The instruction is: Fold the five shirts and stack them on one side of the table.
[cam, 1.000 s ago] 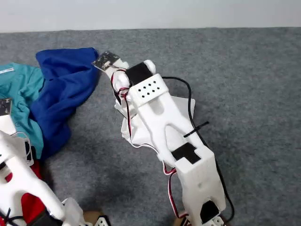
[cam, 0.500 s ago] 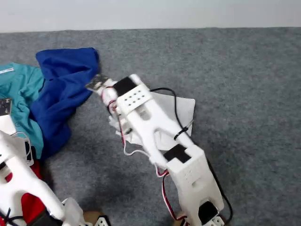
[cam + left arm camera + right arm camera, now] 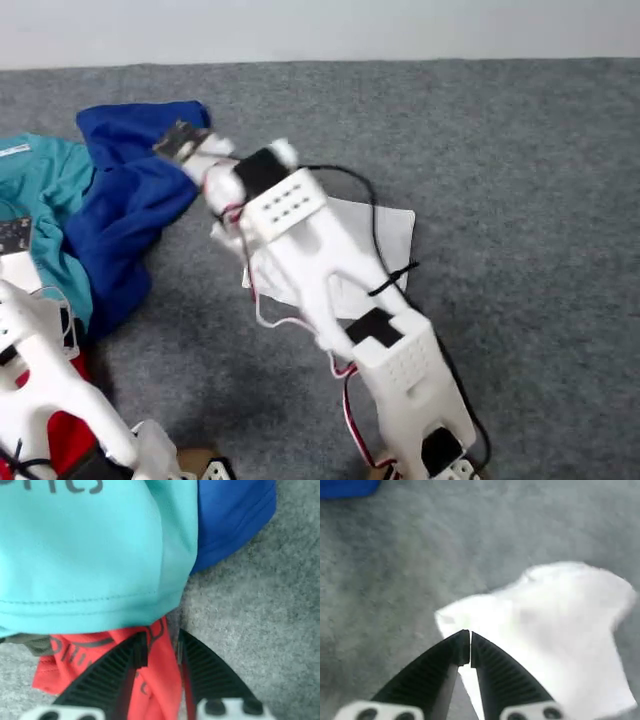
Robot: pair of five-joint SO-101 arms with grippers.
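Right gripper [image 3: 470, 640]: fingers shut tip to tip, holding nothing, sitting over a corner of the white shirt [image 3: 385, 230]. That shirt lies flat mid-table on the grey cover [image 3: 530, 180], partly under your right arm [image 3: 330, 270]. Blue shirt [image 3: 130, 190] is crumpled at 10 o'clock from it and overlaps the teal shirt [image 3: 40, 185], which is at 9 o'clock by the table edge. Left gripper [image 3: 161, 642]: fingers part open over a fold of the red shirt [image 3: 60, 665], at 7 o'clock, just beside the teal hem.
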